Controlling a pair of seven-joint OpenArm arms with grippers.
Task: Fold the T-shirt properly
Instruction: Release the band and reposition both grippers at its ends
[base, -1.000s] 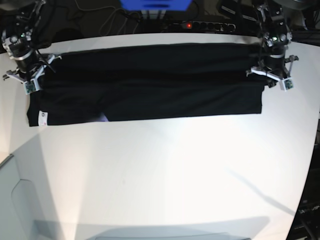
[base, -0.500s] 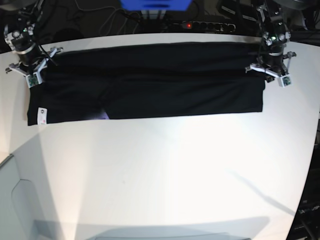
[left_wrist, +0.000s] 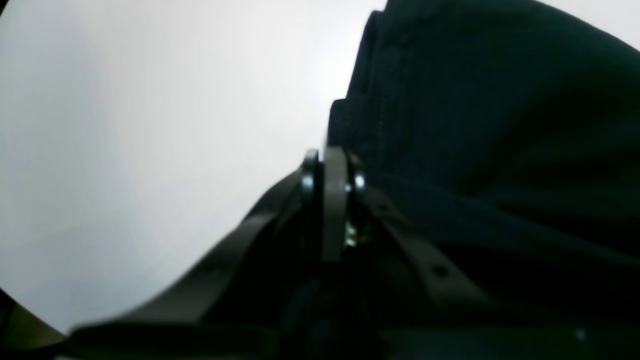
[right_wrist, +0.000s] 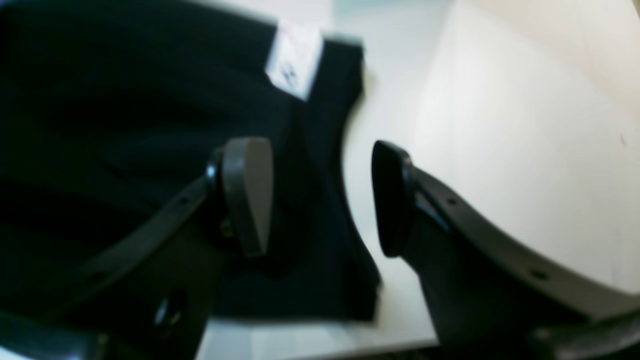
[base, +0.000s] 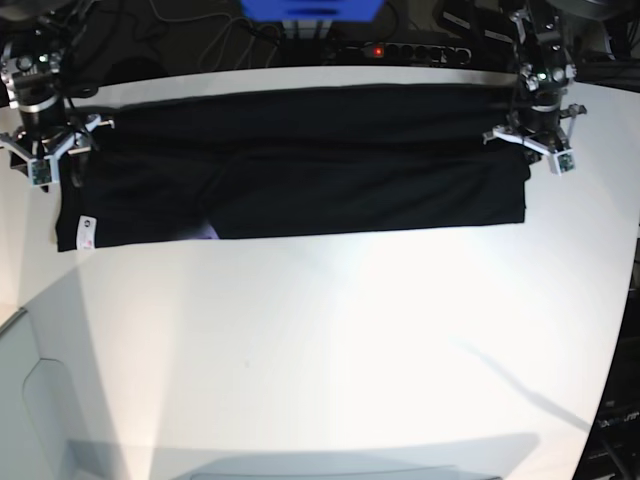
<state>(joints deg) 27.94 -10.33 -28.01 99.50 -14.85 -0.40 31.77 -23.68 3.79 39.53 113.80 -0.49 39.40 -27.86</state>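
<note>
The black T-shirt (base: 300, 160) lies as a long flat band across the far part of the white table (base: 330, 340). A white label (base: 85, 232) shows at its near left corner, with a small purple patch (base: 205, 235) on its front edge. My right gripper (base: 50, 150) hovers at the band's left end. In the right wrist view this right gripper (right_wrist: 320, 197) is open over the T-shirt (right_wrist: 100, 100) edge, holding nothing. My left gripper (base: 535, 143) sits at the right end. Seen from its wrist, the left gripper (left_wrist: 332, 170) is shut on the T-shirt (left_wrist: 475, 125) edge.
A power strip (base: 400, 50) with a red light and cables lie behind the table's far edge, beside a blue object (base: 310, 8). The table's curved edge runs down the right side. A pale panel (base: 30, 400) stands at the lower left.
My right gripper has opened, let go of the shirt's left end and drawn back toward the far left. My left gripper has shifted slightly toward the far edge, still shut.
</note>
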